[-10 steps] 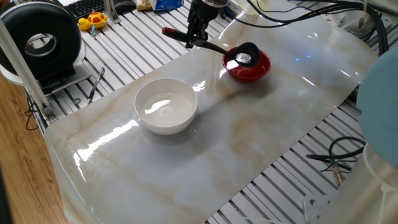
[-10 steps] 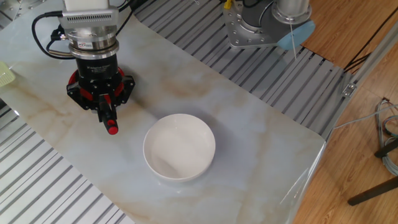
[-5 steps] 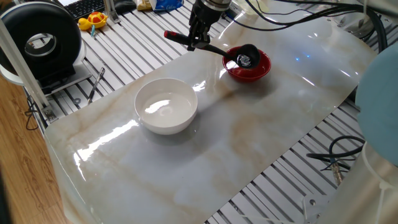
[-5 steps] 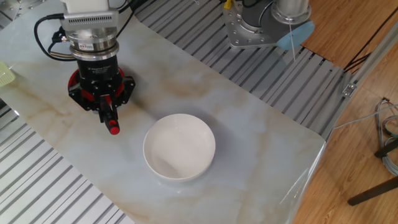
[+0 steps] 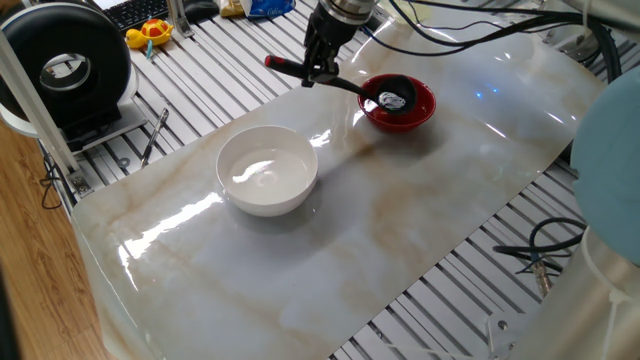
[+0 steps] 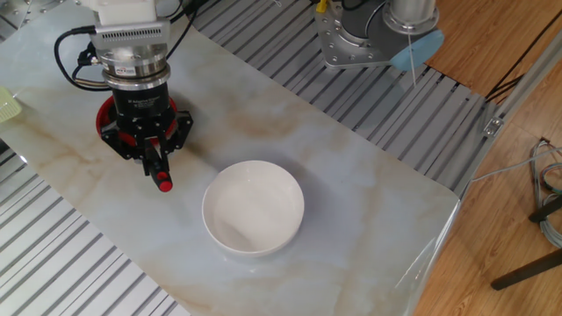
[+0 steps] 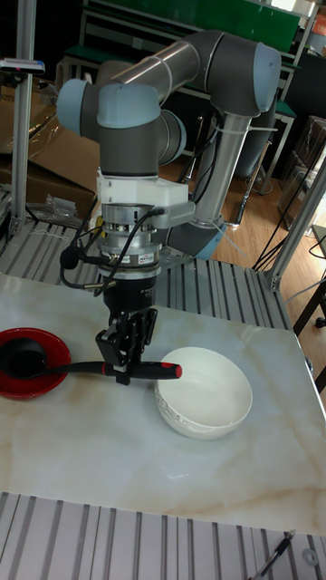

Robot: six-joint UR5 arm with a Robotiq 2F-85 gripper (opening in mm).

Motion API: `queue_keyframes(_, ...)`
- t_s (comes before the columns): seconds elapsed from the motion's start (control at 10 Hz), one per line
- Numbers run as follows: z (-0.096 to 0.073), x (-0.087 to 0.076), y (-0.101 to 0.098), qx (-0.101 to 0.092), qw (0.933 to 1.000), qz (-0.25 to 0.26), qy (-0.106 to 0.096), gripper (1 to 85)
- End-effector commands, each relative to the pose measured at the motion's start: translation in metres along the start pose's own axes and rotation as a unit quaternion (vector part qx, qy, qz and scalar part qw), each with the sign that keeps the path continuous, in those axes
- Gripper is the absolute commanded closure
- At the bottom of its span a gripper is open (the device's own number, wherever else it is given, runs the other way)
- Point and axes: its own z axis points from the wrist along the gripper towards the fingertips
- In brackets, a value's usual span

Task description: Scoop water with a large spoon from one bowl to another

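The black large spoon (image 5: pixel 345 84) lies tilted with its scoop (image 5: pixel 393 98) down inside the red bowl (image 5: pixel 421 108), which is "another". A glint of water shows in the scoop. My gripper (image 5: pixel 318 67) is shut on the spoon's handle near its red end (image 7: pixel 156 369). In the other fixed view the gripper (image 6: pixel 150 155) hides most of the red bowl (image 6: pixel 104 112); only the red handle tip (image 6: pixel 163 183) sticks out. The white bowl (image 5: pixel 267 169) stands apart, closer to the camera, with water glinting in it. In the tall fixed view the scoop (image 7: pixel 25 361) rests in the red bowl (image 7: pixel 54 381), left of the white bowl (image 7: pixel 205 392).
A marble-look sheet (image 5: pixel 420 220) covers the slatted table. A black round device (image 5: pixel 65 65) stands at the left, and a yellow toy (image 5: pixel 150 33) and keyboard sit at the back. Cables (image 5: pixel 545 250) hang off the right edge. The arm's base (image 6: pixel 364 35) is bolted at the far side.
The spoon's scoop has sunk lower into the red bowl and the handle has lowered, red end sinking slightly. The gripper shifted a little toward the red bowl.
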Motion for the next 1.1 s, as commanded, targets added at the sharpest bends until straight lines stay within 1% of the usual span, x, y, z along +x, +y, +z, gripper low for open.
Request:
queue_keyframes(0.0, 0.000, -0.001, 0.003, -0.004, 0.9999, 0.003, -0.011, 84.3)
queue_keyframes(0.4, -0.002, 0.003, 0.010, -0.012, 0.9997, 0.010, -0.020, 84.3)
queue_keyframes(0.5, -0.002, 0.007, 0.010, -0.011, 0.9997, 0.008, -0.018, 84.3)
queue_keyframes(0.6, -0.002, 0.012, 0.008, -0.007, 0.9999, 0.006, -0.012, 84.3)
queue_keyframes(0.8, -0.004, 0.020, 0.008, -0.006, 1.0000, 0.003, -0.005, 84.3)
queue_keyframes(1.0, -0.004, 0.024, 0.008, -0.005, 1.0000, -0.001, -0.006, 84.3)
